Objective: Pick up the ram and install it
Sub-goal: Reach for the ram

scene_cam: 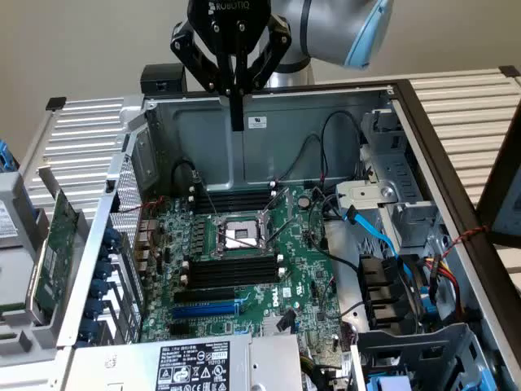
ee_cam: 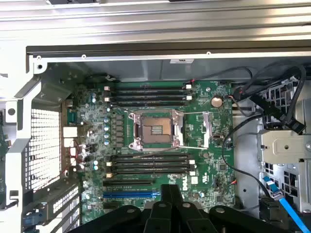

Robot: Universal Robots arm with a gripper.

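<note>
My gripper (scene_cam: 237, 122) hangs shut above the back wall of the open computer case (scene_cam: 285, 114), with nothing visible between its fingers. In the wrist view the closed black fingers (ee_cam: 170, 191) point down over the green motherboard (ee_cam: 214, 150). The CPU socket (ee_cam: 155, 130) sits mid-board, flanked by two banks of black memory slots (ee_cam: 146, 93) (ee_cam: 148, 163). From the exterior view, the same banks are the far slots (scene_cam: 232, 199) and the near slots (scene_cam: 232, 273). The ram is out of view.
A green expansion card (scene_cam: 53, 252) with a metal bracket stands outside the case at the exterior view's left. Black cables (scene_cam: 326, 138) and a blue cable (scene_cam: 370, 228) run along the drive bay side. A labelled power supply (scene_cam: 191, 366) sits at the front. A blue slot (scene_cam: 203, 309) lies below the near memory bank.
</note>
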